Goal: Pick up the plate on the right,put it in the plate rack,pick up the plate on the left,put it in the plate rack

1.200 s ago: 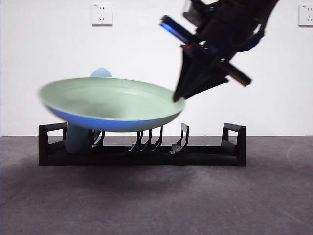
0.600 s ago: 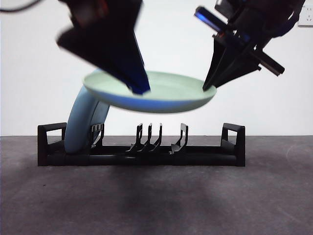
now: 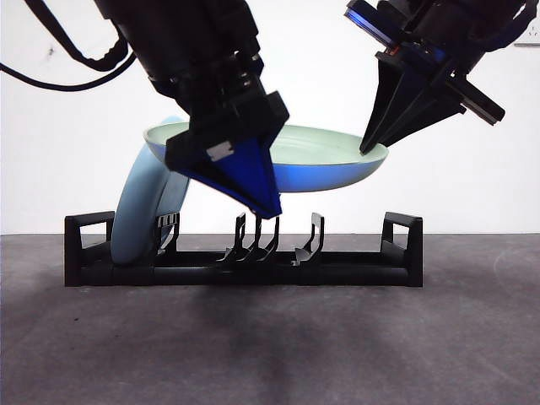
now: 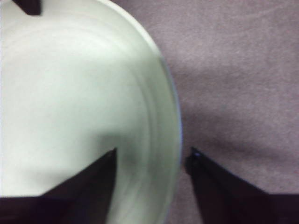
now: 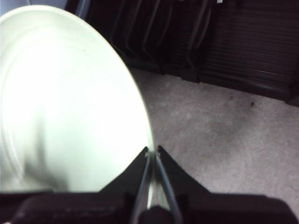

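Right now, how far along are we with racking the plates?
One pale blue plate already stands in the plate rack. In hand: the green plate, pinched at its rim by the right gripper, with the left gripper open astride the opposite rim. Left: slotting it in.

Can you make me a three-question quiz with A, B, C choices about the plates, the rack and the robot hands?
1. Where is the green plate?
A. lying on the table
B. held in the air above the rack
C. standing in the rack

2. How many plates stand in the rack?
A. one
B. two
C. none

3. What is the right gripper doing?
A. hanging open
B. pinching the green plate's rim
C. holding the rack

Answers: 1 B, the front view shows it up above the dividers. 2 A, only the blue plate leans at one end. 3 B, its fingers are closed on the rim, while the left gripper straddles the other edge, open.
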`<state>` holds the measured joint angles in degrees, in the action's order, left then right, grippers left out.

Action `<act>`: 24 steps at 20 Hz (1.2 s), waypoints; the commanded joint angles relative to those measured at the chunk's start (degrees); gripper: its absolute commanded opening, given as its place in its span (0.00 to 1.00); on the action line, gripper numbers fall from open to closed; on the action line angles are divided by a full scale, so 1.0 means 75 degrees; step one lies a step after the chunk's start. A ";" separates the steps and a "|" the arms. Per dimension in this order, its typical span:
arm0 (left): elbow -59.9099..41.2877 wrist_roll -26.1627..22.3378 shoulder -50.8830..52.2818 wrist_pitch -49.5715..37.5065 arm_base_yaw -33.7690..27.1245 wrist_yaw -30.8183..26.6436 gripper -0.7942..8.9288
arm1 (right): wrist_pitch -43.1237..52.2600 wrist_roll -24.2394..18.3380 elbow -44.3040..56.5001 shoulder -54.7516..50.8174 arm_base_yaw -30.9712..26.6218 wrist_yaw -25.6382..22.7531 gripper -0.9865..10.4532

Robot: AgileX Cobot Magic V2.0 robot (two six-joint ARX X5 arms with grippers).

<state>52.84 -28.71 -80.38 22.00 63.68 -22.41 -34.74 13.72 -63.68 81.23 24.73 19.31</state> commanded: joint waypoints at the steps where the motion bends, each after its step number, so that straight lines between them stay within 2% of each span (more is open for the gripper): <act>1: 0.0020 -0.0064 -0.0015 -0.0073 -0.0003 0.0055 0.10 | 0.0041 -0.0047 -0.0047 -0.0128 -0.0041 0.0041 0.08; 2: 0.0020 -0.0064 -0.0015 -0.0073 -0.0003 0.0055 0.07 | 0.0041 -0.0047 -0.0047 -0.0154 -0.0058 0.0038 0.08; 9: 0.0020 -0.0061 -0.0015 -0.0207 0.0000 0.0070 0.07 | 0.0035 -0.0099 -0.0050 -0.0746 -0.0312 0.0012 0.09; 12: 0.0023 0.0052 -0.0015 -0.0452 0.0061 0.0542 0.07 | 0.0052 -0.0099 -0.0050 -0.1314 -0.0632 -0.0020 0.22; 14: 0.0026 0.0291 -0.0015 -0.0787 0.0128 0.0941 0.07 | 0.0146 -0.0096 -0.0050 -0.1743 -0.0924 -0.0087 0.23; 16: 0.0035 0.0933 -0.0012 -0.1303 0.0125 0.1760 0.07 | 0.0420 -0.0096 -0.0050 -0.2235 -0.1239 -0.0545 0.23; 19: 0.0055 0.2020 -0.0012 -0.2273 -0.0087 0.2387 0.07 | 0.0758 -0.0102 -0.0050 -0.2844 -0.1431 -0.1425 0.23; 22: 0.0076 0.3115 -0.0015 -0.3518 -0.0682 0.3142 0.07 | 0.0874 -0.0160 -0.0050 -0.3281 -0.1460 -0.2078 0.23; 24: 0.0076 0.4237 -0.0015 -0.4403 -0.1265 0.3905 0.07 | 0.0874 -0.0163 -0.0050 -0.3389 -0.1460 -0.2229 0.23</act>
<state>53.30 -2.79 -80.36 -9.69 54.41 6.31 -28.47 12.99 -63.96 55.62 13.80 2.83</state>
